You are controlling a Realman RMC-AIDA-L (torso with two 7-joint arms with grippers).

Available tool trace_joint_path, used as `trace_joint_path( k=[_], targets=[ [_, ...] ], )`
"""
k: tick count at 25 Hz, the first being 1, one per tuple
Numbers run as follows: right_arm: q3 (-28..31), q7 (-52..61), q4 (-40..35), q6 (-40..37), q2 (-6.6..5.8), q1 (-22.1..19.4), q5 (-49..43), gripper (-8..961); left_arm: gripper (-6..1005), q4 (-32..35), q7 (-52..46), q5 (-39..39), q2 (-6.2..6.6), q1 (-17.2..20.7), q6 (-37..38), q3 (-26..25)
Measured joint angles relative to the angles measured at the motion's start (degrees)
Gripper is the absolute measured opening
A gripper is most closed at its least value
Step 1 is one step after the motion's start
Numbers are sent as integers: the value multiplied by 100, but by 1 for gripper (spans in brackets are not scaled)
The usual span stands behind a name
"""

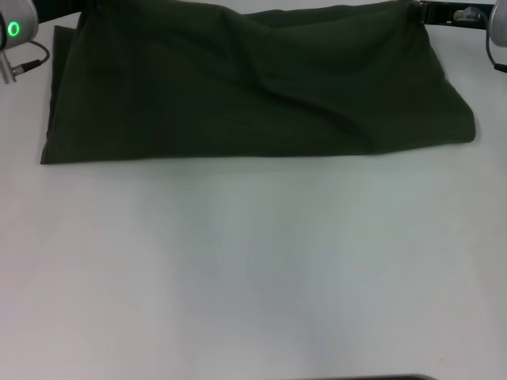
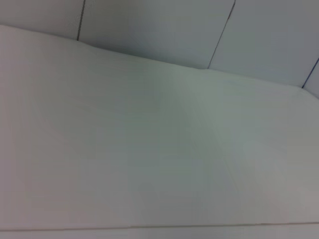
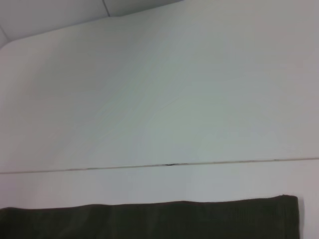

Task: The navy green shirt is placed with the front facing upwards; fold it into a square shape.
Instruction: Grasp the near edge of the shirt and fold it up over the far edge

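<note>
Head view: navy green shirt (image 1: 253, 87) spread as a wide, plain-green band across the far part of the white table (image 1: 253, 269), one straight edge facing the robot, top edge apparently lifted toward both upper corners, with the left arm (image 1: 16, 32) at the upper left corner and the right arm (image 1: 495, 28) at the upper right; fingers of either gripper out of sight, so open or closed cannot be told. Left wrist view: only bare table (image 2: 159, 164) and a paneled wall (image 2: 149, 30). Right wrist view: a strip of the shirt (image 3: 149, 220) lying flat on the table (image 3: 159, 99), hemmed edge straight.
</note>
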Motion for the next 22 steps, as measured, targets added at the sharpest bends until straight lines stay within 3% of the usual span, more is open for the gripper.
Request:
trace_joint_path(
  k=[7, 22],
  targets=[
    [-6, -199, 86, 368, 98, 54, 126, 34, 96, -2, 9, -11, -101, -43, -237, 89],
    [-6, -234, 175, 497, 108, 156, 128, 33, 118, 9, 35, -12, -171, -39, -652, 310]
  ],
)
